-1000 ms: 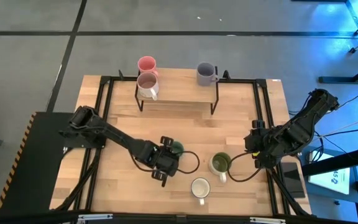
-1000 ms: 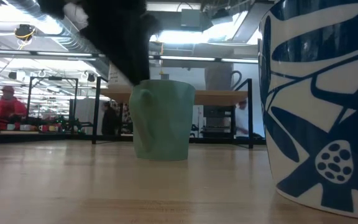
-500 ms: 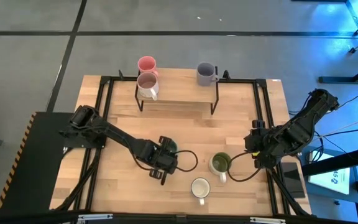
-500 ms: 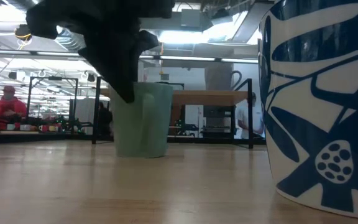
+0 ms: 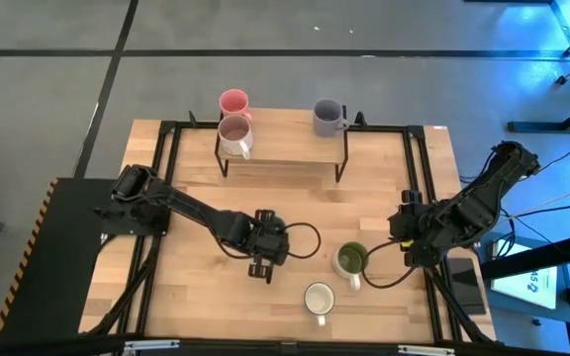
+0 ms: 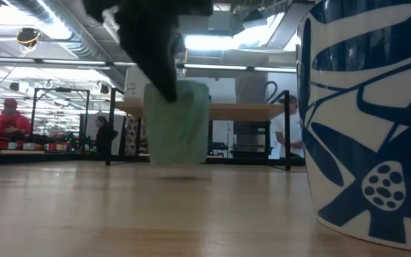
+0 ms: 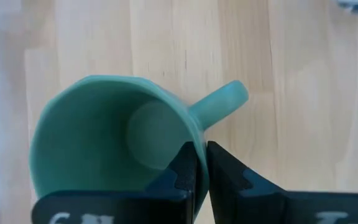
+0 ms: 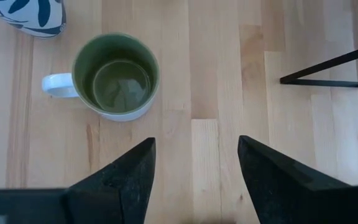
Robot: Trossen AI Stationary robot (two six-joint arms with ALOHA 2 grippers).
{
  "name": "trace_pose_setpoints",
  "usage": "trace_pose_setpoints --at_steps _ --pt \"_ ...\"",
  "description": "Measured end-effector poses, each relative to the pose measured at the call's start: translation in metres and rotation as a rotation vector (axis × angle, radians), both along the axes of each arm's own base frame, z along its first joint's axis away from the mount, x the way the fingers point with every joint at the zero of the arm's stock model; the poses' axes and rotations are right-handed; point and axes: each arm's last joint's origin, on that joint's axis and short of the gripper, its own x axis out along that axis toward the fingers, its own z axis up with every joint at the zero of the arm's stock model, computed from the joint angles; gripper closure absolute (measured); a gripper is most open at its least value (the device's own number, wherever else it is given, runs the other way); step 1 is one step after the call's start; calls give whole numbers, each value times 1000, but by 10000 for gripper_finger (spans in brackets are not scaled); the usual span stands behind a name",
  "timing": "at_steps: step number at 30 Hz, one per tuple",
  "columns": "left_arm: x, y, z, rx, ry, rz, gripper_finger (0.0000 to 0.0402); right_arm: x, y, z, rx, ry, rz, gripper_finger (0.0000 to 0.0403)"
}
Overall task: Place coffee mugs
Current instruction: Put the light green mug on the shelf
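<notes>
A teal-green mug [image 7: 104,143] hangs just above the table [image 6: 84,214] with my left gripper [image 7: 201,149] shut on it; the low view shows the mug [image 6: 179,123] upright. At the table's right side my right gripper [image 8: 194,146] stands open above bare wood. Just beyond it a white mug with an olive-green inside [image 8: 114,78] stands on its base. A pink mug [image 5: 234,101], a white mug with a mauve inside [image 5: 236,132] and a lavender mug [image 5: 329,117] stand on the rack [image 5: 285,158] at the far edge. My left gripper pinches the teal-green mug's wall at the rim [image 7: 197,134], right beside the handle [image 7: 219,102]. One finger [image 7: 182,171] is inside the mug and one finger [image 7: 225,177] outside. The fingers point down from above. The mug hangs upright, its base a little clear of the table.
A white mug with a blue leaf pattern [image 6: 369,121] stands near the table's front edge, seen from above as a white mug [image 5: 318,297]. The rack's black frame [image 8: 328,68] stands well away from my right gripper. Bare wood lies between the rack and the mugs.
My left gripper has shut on the teal-green mug's wall. The mug first slid a little along the table and now hangs lifted clear of it, still upright.
</notes>
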Motion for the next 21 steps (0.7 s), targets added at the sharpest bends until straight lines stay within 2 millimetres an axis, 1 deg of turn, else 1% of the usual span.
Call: trace_pose_setpoints --at_steps 2,4,7,10,14,17,21 --pt "3 0 8 3 -20 11 388 0 0 0 0 0 0 185" --pt "6 1 20 9 -53 32 388 0 0 0 0 0 0 185" --pt "12 4 40 15 -102 66 388 0 0 0 5 -1 -9 185" --pt "18 12 63 28 -162 113 388 0 0 0 7 -3 -16 185" --pt "25 31 94 36 -242 188 388 0 0 0 7 -4 -16 185" --pt "28 47 112 54 -289 245 388 0 0 0 7 -4 -16 185" --pt "27 73 133 93 -302 294 388 0 0 0 7 -4 -16 185"
